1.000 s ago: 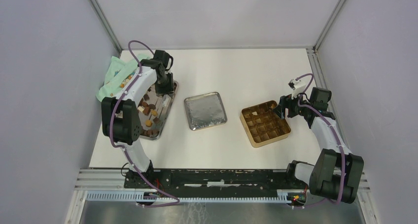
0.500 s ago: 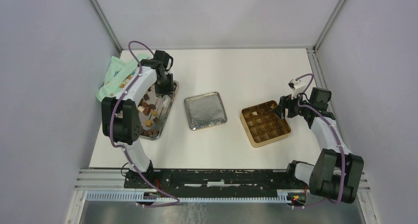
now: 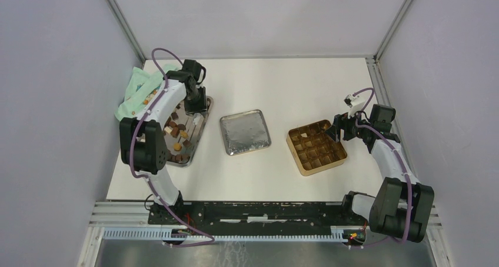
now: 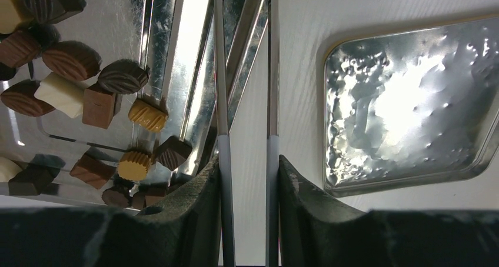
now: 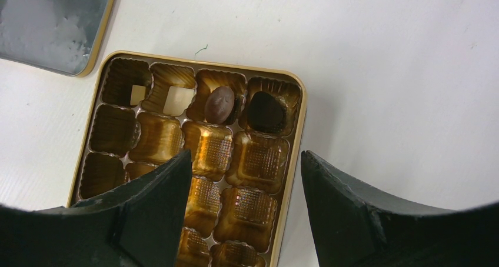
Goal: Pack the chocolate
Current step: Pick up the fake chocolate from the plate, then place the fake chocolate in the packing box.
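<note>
Chocolates heaped in steel tray; gold tin shows two. Left claw pinching tweezers; right claw spread.

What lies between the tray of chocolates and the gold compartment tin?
A square silver pan, empty, bare table either side; seen in the top view.

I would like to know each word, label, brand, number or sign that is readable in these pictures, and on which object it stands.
None: no text can be read in any view.
The gold tin, the silver lid, the metal tray and the tweezers look plain.
The chocolates show only moulded ridges; any mark on the oval chocolate in the tin is too small to tell.
</note>
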`<state>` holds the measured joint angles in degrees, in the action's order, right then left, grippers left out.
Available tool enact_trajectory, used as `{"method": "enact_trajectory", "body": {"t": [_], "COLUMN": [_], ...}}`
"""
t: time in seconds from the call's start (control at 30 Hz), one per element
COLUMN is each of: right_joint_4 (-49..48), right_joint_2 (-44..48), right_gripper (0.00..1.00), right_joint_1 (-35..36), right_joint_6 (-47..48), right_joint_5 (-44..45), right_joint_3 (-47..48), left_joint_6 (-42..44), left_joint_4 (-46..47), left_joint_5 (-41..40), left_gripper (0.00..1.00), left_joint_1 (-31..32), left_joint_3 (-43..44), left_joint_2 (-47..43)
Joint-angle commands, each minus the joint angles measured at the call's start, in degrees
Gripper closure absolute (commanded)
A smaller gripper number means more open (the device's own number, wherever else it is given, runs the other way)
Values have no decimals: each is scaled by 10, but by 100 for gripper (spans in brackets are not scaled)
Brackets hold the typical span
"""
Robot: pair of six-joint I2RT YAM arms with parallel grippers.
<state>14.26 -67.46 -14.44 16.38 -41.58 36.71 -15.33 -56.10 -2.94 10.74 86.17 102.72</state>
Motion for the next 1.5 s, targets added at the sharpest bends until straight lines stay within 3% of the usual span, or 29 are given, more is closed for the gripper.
{"method": "enact_trajectory", "body": {"t": [0.0, 0.4, 0.7, 1.13, 1.47], "right_joint_4": [-17, -21, -10, -3, -11], "right_joint_2": [12, 24, 31, 29, 28], "right_gripper": [26, 26, 25, 25, 25], "right_joint_1": [-4, -4, -16, -30, -44], "right_joint_6": [8, 5, 18, 19, 15], "right_joint_5": [-16, -30, -9, 15, 25], "right_joint_3": [-2, -6, -1, -5, -14], "left_joint_6": [12, 12, -22, -134, -134], "left_joint_4": [9, 8, 37, 160, 188], "left_joint_5": [1, 26, 214, 322, 283], "left_gripper": [98, 98, 98, 98, 98], "left_joint_1": [3, 2, 22, 190, 338], "left_joint_3": [-11, -60, -89, -154, -130], "left_joint_2": [-75, -152, -260, -316, -244]}}
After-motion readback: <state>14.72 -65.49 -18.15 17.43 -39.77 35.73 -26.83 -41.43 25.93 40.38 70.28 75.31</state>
